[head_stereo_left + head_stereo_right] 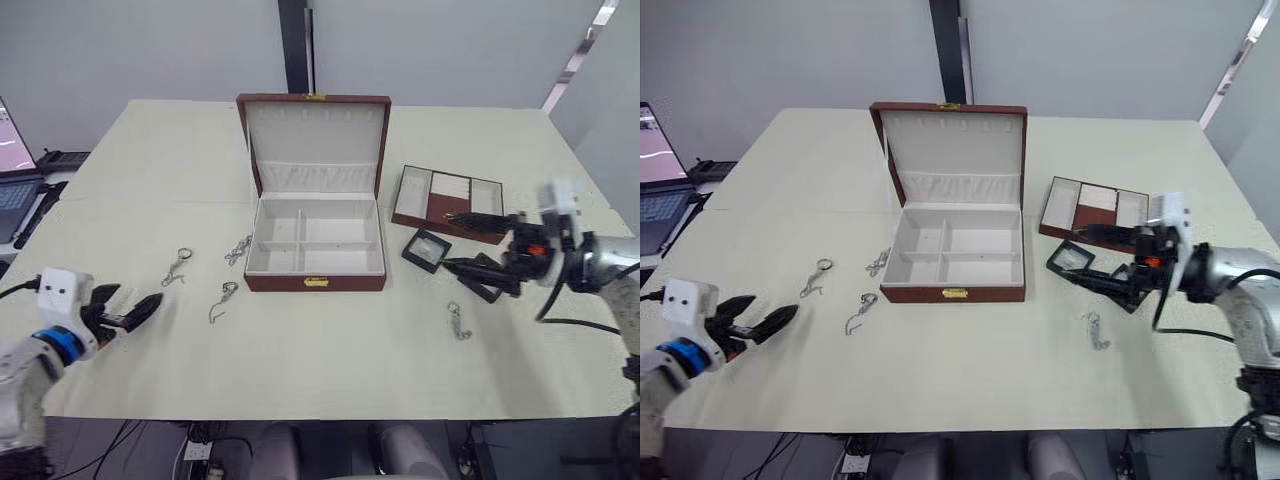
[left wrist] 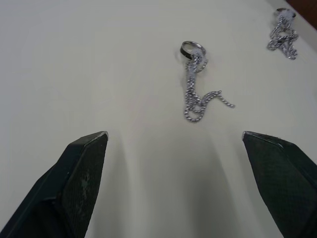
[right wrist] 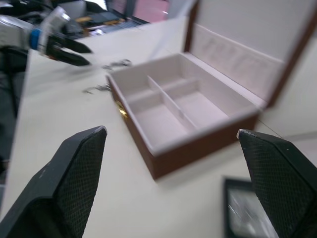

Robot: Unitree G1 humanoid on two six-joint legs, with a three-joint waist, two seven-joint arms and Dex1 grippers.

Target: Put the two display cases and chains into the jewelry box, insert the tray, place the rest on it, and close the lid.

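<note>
Nearest, at the left edge of the surface point(image 1: 330, 360), the left pincer point(image 1: 128, 308) hovers with its fingers apart and empty, pointing right toward a chain point(image 2: 198, 84) that lies just beyond it. Another chain point(image 1: 222, 298) lies a little farther right, near the box's front left corner, and a third point(image 1: 238, 249) sits beside the box's left wall. On the right, a lone chain point(image 1: 459, 321) lies near the front, well apart from the rest.

The right pincer point(image 1: 470, 243) is spread wide, holding nothing, reaching left over the surface just beside a display case point(image 1: 427, 250), which lies flat between the box and the pincer. A second case cannot be made out.

At mid-surface the box point(image 1: 315, 245) stands open, its cream compartments bare, gold clasp facing near. Its lid point(image 1: 315, 135) stands upright at the far side. Right of the box, slightly farther back, the tray point(image 1: 447, 202) rests on the surface.
</note>
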